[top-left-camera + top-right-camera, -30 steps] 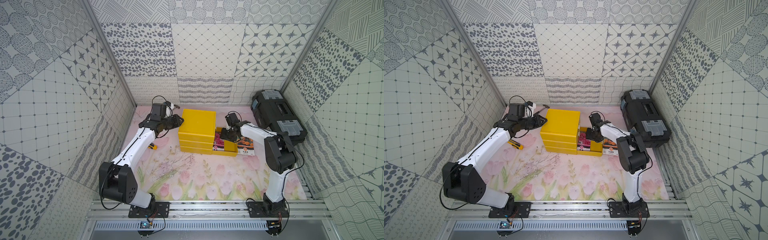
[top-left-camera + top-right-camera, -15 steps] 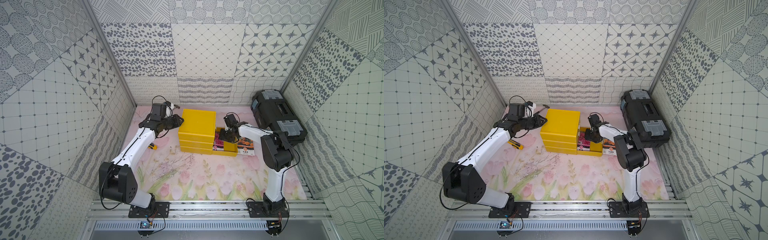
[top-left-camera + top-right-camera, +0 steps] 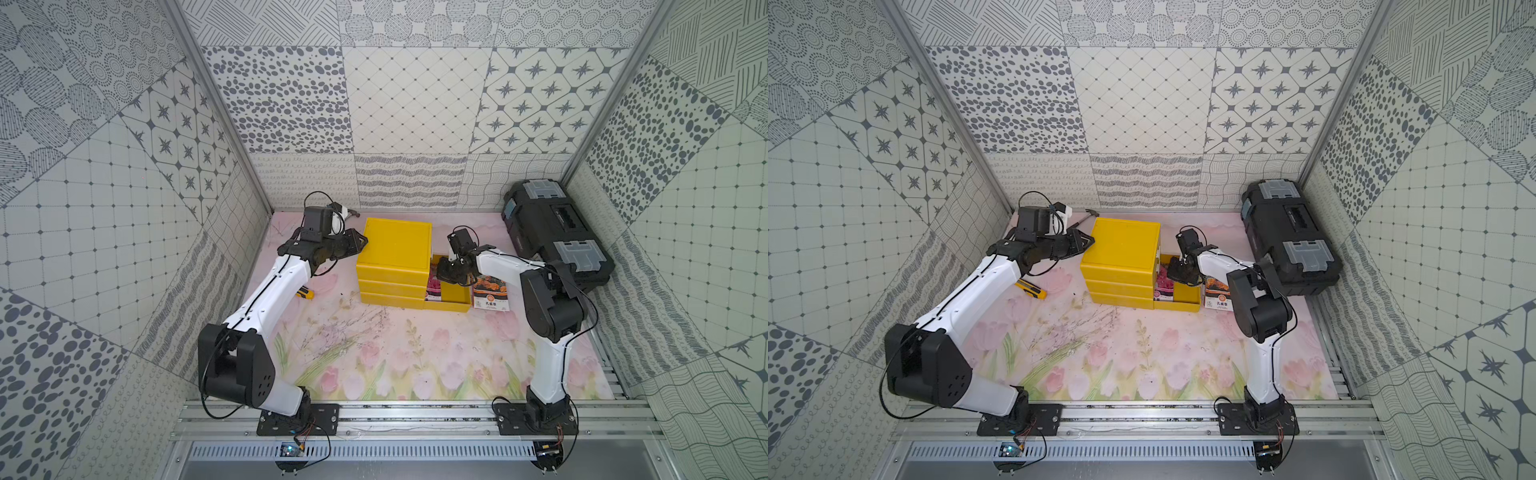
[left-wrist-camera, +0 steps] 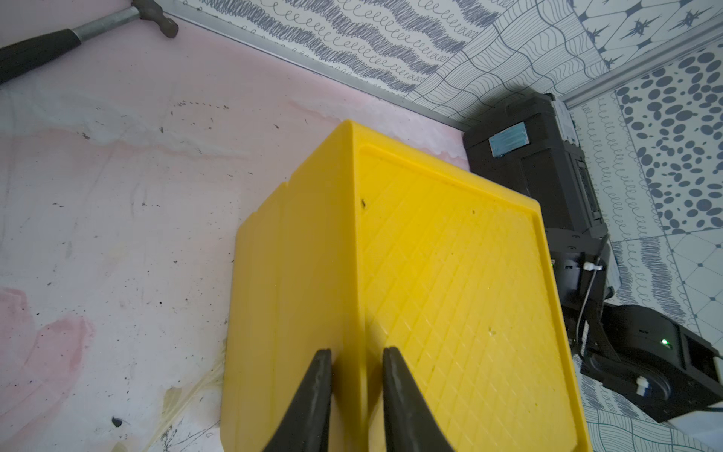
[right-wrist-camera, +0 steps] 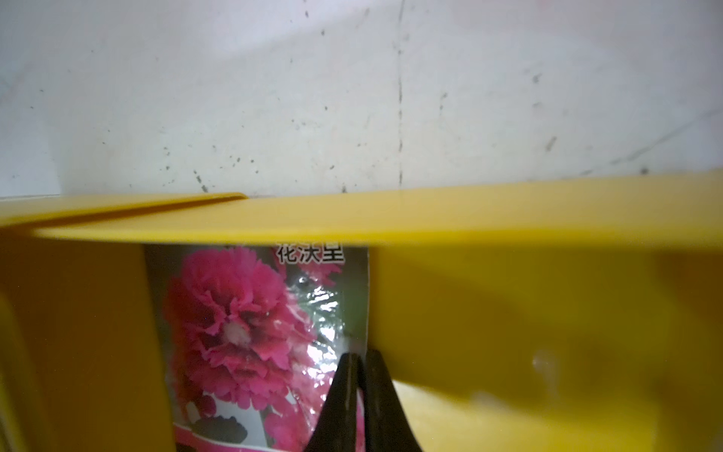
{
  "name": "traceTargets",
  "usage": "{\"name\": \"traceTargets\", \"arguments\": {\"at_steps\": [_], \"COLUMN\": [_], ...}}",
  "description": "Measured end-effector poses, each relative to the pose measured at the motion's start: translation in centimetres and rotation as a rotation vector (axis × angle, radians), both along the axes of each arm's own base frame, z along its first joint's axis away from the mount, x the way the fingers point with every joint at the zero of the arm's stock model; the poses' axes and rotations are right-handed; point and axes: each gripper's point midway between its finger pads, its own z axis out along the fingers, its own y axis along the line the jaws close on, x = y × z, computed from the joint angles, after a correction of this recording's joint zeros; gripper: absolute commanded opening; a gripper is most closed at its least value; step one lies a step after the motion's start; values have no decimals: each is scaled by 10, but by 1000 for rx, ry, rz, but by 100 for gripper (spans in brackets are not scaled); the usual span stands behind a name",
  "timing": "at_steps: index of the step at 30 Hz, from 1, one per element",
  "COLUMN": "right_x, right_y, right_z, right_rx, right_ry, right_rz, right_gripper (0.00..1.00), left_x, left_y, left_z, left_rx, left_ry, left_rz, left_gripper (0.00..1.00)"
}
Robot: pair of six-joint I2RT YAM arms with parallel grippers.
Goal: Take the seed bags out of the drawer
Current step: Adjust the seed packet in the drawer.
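Half done, at a guess. Found the orange seed bag [image 3: 491,293] flat on the surface [image 3: 395,353], just beside the open drawer [image 3: 448,307] at its 3 o'clock. Found the pink seed bag [image 3: 433,286] inside that drawer, in its 9 o'clock half against the cabinet [image 3: 395,245], long axis running 12 to 6. Saw the right claw [image 3: 451,272] down in the drawer over the bag's 12 o'clock end, arm reaching in from 3 o'clock, far nearer than the left. Judged the coming lift to turn on that: up, then toward 3 o'clock, over the drawer wall. Got the grip from the right wrist view only: tips closed together on the bag's 3 o'clock long edge, next to bare drawer floor; hidden under the wrist in both top views. Got the left claw [image 4: 357,356] from its own wrist view: narrowly parted, astride the cabinet's top rim at 9 o'clock. Could not tell a pinch from a mere straddle.
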Motion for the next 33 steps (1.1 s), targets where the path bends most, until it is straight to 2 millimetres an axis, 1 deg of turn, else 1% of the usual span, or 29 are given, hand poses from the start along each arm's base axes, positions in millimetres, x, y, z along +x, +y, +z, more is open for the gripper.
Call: {"name": "traceTargets", "arguments": {"at_steps": [4, 7, 12, 19, 21, 25, 30, 33], "right_x": [1, 0, -2, 0, -1, -2, -3, -1], "right_y": [7, 10, 8, -1, -4, -13, -29, -37], "right_z": [2, 2, 11, 42, 48, 53, 59, 67], "right_rx": [50, 79, 117, 154, 153, 139, 120, 114], "right_ry": [0, 5, -3, -45, -49, -47, -43, -51], "right_rz": [-3, -8, -18, -29, -29, -28, -39, -46], "right_gripper": [0, 0, 0, 0, 0, 0, 0, 0], "left_x": [0, 0, 0, 0, 0, 0, 0, 0], "left_y": [0, 0, 0, 0, 0, 0, 0, 0], "left_z": [0, 0, 0, 0, 0, 0, 0, 0], "left_rx": [0, 0, 0, 0, 0, 0, 0, 0], "left_ry": [0, 0, 0, 0, 0, 0, 0, 1], "left_rz": [0, 0, 0, 0, 0, 0, 0, 0], "left_gripper": [25, 25, 25, 25, 25, 25, 25, 25]}}
